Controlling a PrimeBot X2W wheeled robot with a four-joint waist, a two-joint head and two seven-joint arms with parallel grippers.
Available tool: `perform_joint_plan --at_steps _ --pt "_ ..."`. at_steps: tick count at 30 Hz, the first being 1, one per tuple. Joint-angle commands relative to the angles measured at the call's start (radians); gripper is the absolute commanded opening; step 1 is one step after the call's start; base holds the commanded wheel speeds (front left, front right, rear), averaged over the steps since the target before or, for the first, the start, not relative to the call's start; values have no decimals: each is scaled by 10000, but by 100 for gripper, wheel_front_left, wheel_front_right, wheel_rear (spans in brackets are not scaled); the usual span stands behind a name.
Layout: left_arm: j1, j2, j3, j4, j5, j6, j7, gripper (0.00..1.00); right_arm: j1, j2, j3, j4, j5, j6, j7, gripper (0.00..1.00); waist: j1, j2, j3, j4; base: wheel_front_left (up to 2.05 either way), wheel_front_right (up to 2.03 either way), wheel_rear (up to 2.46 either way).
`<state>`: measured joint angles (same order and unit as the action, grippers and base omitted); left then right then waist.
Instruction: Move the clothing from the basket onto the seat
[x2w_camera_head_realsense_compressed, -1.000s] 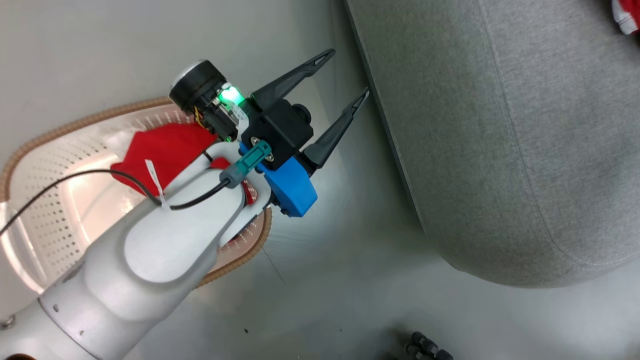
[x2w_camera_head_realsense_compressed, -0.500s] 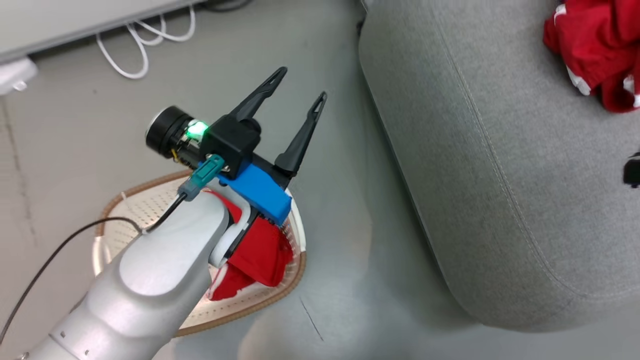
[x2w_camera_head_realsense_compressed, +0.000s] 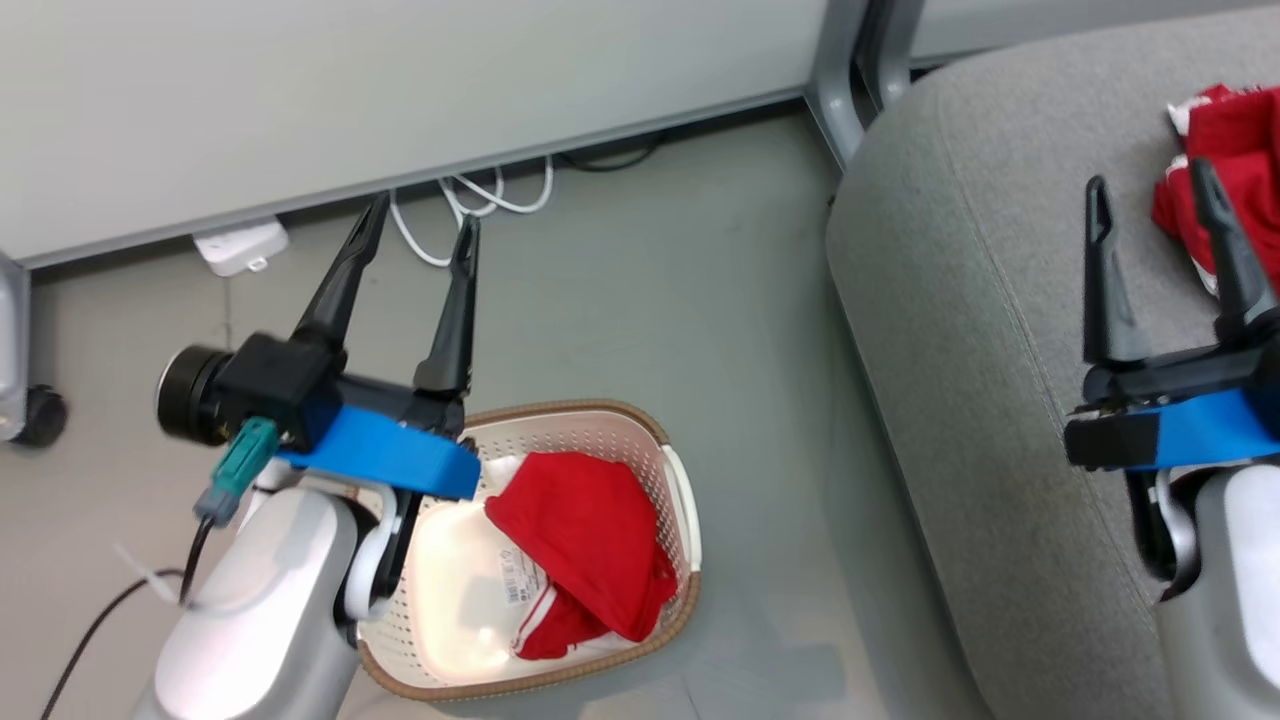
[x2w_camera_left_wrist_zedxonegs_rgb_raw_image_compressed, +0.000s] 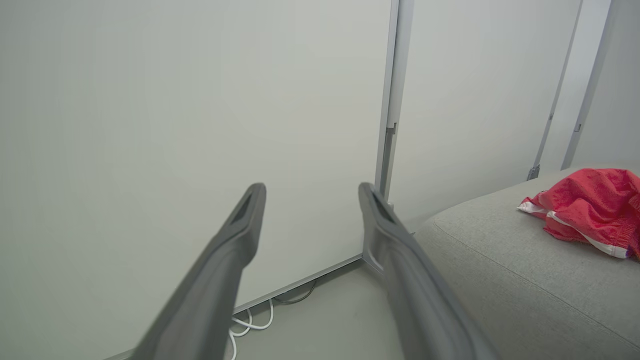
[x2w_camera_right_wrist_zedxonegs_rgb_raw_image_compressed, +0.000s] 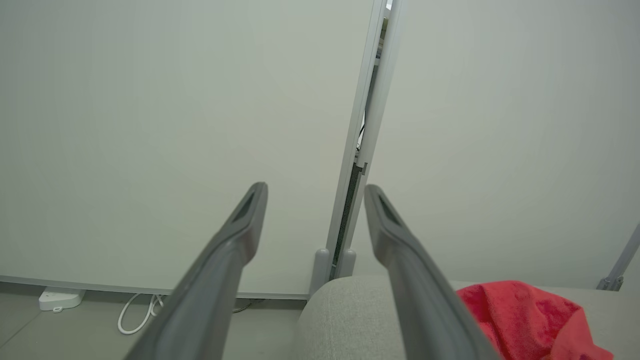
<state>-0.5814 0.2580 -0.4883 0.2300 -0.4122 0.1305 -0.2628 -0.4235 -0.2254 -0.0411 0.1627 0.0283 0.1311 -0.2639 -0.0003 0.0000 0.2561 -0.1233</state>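
about half done, by the look of it. a crumpled red garment (x2w_camera_head_realsense_compressed: 1235, 140) with white bands lies on the seat (x2w_camera_head_realsense_compressed: 960, 320), toward its far right side, so that share of the job looks finished. the other red garment (x2w_camera_head_realsense_compressed: 585, 540) lies inside the basket (x2w_camera_head_realsense_compressed: 600, 410), heaped toward the right-hand wall, with a white-striped edge showing at its near end and the printed label (x2w_camera_head_realsense_compressed: 520, 582) bare just beside it. the basket stands on the floor (x2w_camera_head_realsense_compressed: 720, 300) near the seat's rounded edge, with a strip of floor between them. the left jaws stand wide apart and hold nothing; they hang above the basket's far left rim and point away toward the wall, not down at the cloth. the right jaws are spread wide and empty too, raised over the seat with their tips near the crumpled red garment; whether a tip touches it i cannot tell from the head view, but in the right wrist view the cloth lies low and to one side of them, not between them. what is left, as i judge it, is one full carry: come down into the basket, close on the other red garment, lift it over the rim, cross the gap and let it go on the seat. the left arm looks the better placed for that. the loose cloth may trail and catch on the rim on the way out.
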Motion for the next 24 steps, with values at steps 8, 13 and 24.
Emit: perform_joint_plan --at_steps 8,13,24 --pt "1732 -476 1748 -602 861 -472 -28 100 804 500 632 175 203 -7 -7 100 3 0 -959 754 0 0 0" --pt "2632 -905 2547 -721 1318 -815 -28 100 1319 809 764 216 303 -7 -7 100 3 0 -1352 1030 0 0 0" --pt "3864 -1625 3802 -702 2051 -1520 -29 100 2592 1264 734 283 451 -8 -7 100 3 0 -1991 1361 0 0 0"
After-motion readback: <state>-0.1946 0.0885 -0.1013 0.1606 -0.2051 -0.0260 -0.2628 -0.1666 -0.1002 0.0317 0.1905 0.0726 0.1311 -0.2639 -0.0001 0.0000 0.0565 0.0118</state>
